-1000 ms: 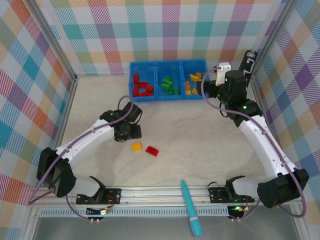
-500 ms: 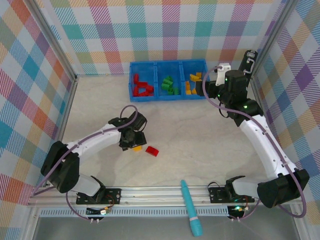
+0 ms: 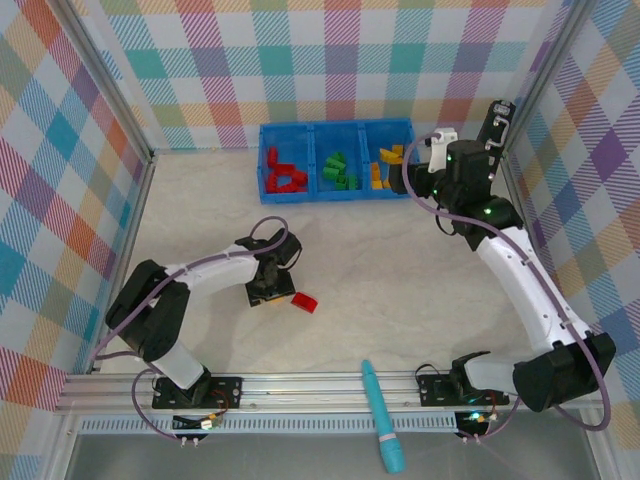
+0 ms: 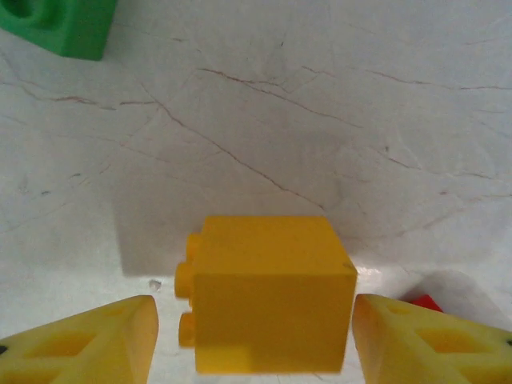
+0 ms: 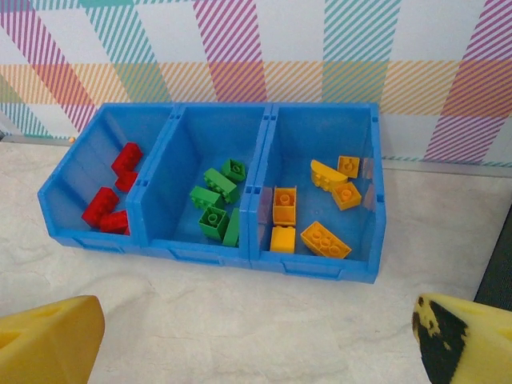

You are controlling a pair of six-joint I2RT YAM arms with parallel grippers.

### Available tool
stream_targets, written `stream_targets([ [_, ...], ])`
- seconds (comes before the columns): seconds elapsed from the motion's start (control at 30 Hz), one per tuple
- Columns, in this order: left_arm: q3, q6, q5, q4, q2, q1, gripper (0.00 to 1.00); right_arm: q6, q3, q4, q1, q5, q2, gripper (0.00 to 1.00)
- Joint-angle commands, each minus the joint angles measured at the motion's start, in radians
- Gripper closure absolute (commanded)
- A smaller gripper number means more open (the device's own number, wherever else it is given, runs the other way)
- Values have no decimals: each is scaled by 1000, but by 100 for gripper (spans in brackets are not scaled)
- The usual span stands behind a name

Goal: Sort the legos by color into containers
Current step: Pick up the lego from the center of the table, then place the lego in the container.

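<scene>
yellow brick: boxy, studs sideways | left gripper: spread around it, seemingly not touching | right gripper: spread

Bright, even light; soft shadows; blurred foreground in wrist views.

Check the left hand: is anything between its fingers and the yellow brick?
Nothing visible. In the left wrist view the yellow brick sits between the left hand's open fingers, with bare table in both gaps. The red brick lies off to one side beyond a finger, and the green brick is farther ahead.
</scene>
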Motion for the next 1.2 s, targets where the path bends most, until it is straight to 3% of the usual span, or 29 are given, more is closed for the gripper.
stream_targets([
  [0.0,2,3,-3,20,25,-9,38,0,31,5,-6,-16,9,1],
  [0.33,50,41,11,19,83,-10,75,-15,15,17,-6,4,19,1],
  [0.43,177,108,27,55,151,-17,76,-40,40,5,-6,12,28,1],
  [0.63,714,322,59,48,423,-74,76,-66,100,-40,-6,18,13,1],
  [0.8,1116,387,93,60,643,-75,76,-60,105,-44,-7,24,-9,1],
  [0.9,1245,386,137,137,714,-76,76,-68,95,-40,-6,35,-22,1],
  [1.0,1246,366,172,358,728,-81,73,-74,67,-18,-7,44,-30,1],
  [1.17,1308,377,71,563,795,-80,71,-65,55,-6,-6,32,-26,1],
])
